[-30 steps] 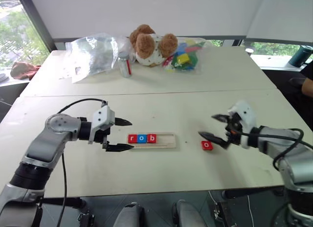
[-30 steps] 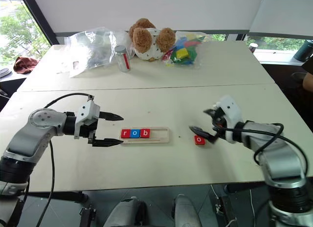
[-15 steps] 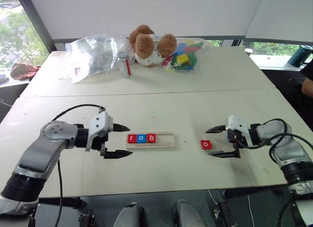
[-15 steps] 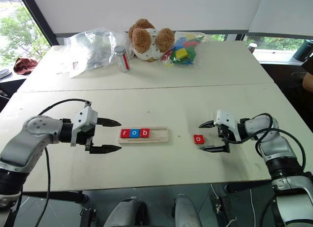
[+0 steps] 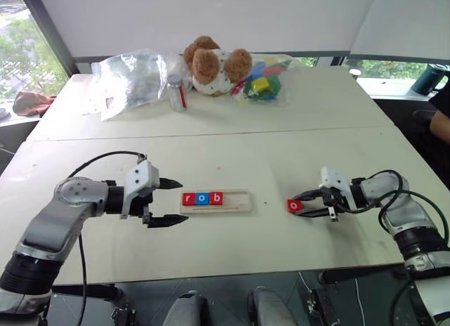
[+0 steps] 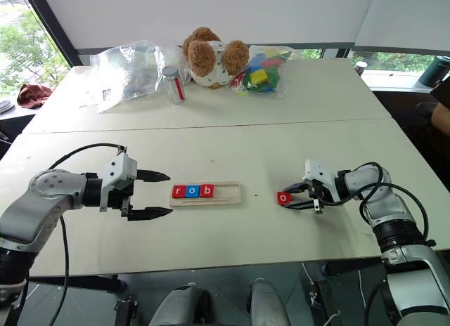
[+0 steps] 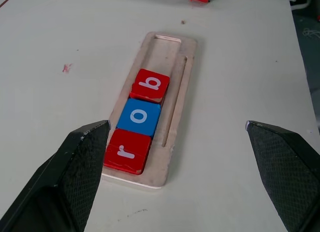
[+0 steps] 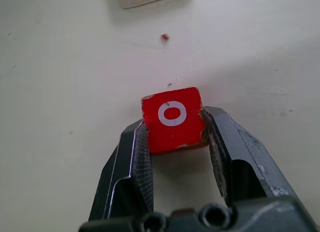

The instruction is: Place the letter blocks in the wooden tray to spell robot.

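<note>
The wooden tray (image 5: 237, 201) lies at the table's centre and holds three letter blocks at its left end: a red r (image 5: 188, 198), a blue o (image 5: 202, 198) and a red b (image 5: 216, 197). The tray's right half (image 7: 176, 67) is bare. My left gripper (image 5: 171, 201) hovers open just off the tray's left end, its jaws wide apart and holding nothing. To the right of the tray, my right gripper (image 5: 299, 204) is shut on a red o block (image 8: 174, 118), which is down at the tabletop with its letter face up.
At the back of the table are a teddy bear (image 5: 211, 62), a clear plastic bag (image 5: 130, 76), a small bottle (image 5: 179, 93) and a bag of coloured toy blocks (image 5: 264, 79). A person's arm (image 5: 441, 124) shows at the right edge.
My right gripper has come down beside the red o block and shut on it. The left gripper has stayed open by the tray's left end.
</note>
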You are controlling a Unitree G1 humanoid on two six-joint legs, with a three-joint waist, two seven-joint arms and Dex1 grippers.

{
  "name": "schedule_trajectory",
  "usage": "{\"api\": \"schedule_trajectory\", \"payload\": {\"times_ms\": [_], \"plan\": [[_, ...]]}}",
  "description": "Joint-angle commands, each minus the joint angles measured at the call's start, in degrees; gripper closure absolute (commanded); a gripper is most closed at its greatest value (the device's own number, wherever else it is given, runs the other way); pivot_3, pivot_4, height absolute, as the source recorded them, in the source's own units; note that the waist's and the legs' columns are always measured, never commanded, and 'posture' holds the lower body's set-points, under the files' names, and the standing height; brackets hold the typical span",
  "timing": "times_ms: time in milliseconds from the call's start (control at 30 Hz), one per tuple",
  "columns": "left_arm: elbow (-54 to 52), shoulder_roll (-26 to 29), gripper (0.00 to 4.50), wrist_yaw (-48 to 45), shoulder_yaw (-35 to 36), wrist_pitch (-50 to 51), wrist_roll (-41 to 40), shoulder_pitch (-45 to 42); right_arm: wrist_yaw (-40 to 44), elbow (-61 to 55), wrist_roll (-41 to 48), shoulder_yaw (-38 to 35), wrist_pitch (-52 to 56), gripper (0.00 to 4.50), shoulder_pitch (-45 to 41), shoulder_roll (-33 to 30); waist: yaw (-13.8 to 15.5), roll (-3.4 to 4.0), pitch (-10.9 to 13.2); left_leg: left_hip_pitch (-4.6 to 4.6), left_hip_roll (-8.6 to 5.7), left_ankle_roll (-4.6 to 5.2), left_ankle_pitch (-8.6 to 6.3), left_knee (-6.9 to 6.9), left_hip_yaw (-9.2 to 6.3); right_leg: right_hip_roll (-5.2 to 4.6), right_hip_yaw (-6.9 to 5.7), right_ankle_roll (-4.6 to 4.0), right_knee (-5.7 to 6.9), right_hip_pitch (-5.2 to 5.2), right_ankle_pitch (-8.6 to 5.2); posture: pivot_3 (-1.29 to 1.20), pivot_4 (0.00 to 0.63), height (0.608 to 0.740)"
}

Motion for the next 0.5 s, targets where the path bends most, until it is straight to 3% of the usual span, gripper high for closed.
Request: {"api": "schedule_trajectory", "payload": {"times_ms": [33, 200, 500], "plan": [[1.2, 1.3, 0.0, -0.3, 1.6, -1.0, 0.3, -1.5, -2.7, -10.7, 2.2, 1.3, 11.0, 3.38, -4.5, 3.1, -0.2, 0.02, 0.0, -0.02, 0.01, -0.01, 0.01, -0.01, 0.0, 0.01, 0.01, 0.0, 0.04, -0.06, 0.0, 0.0, 0.15, 0.74], [3.7, 3.0, 0.0, -1.3, 1.2, -3.1, 2.1, -0.3, -7.6, -15.4, -1.5, 6.4, 21.0, 3.38, -9.0, 7.7, 0.2, 0.02, 0.0, -0.08, -0.01, -0.04, 0.02, -0.04, -0.05, 0.0, -0.03, 0.0, 0.02, -0.1, 0.0, 0.0, 0.15, 0.74], [3.8, 2.8, 0.0, -0.1, 2.2, -3.3, 1.6, 1.2, -9.5, -14.9, -6.6, 13.8, 22.5, 3.38, -11.4, 11.7, 0.1, 0.01, 0.0, -0.19, -0.13, -0.04, 0.01, -0.01, -0.07, -0.12, -0.08, 0.0, -0.04, -0.13, 0.0, 0.0, 0.15, 0.74]]}}
